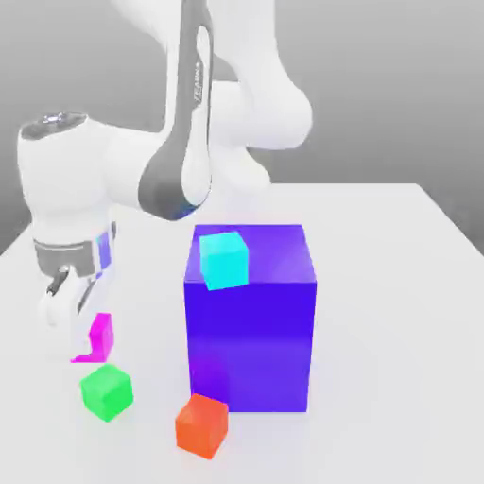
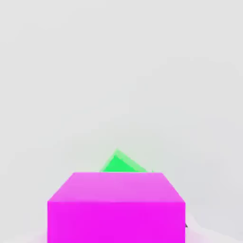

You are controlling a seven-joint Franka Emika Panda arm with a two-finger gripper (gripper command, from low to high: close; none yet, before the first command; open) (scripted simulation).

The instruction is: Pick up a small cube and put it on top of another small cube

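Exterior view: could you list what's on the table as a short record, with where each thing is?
pink cube: held off the table by the shut gripper
green cube: on the table, just below the pink cube
cyan cube: on top of the blue block
orange cube: on the table, in front of the blue block

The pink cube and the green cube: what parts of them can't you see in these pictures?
- Pink cube: in the exterior view the pincer covers part of it, so the grip itself is hidden.
- Pink cube, hand view: its lower part is cut off by the picture's edge.
- Green cube, hand view: the pink cube hides all but a corner.
- Whether the pink cube is lifted off the table cannot be made out.
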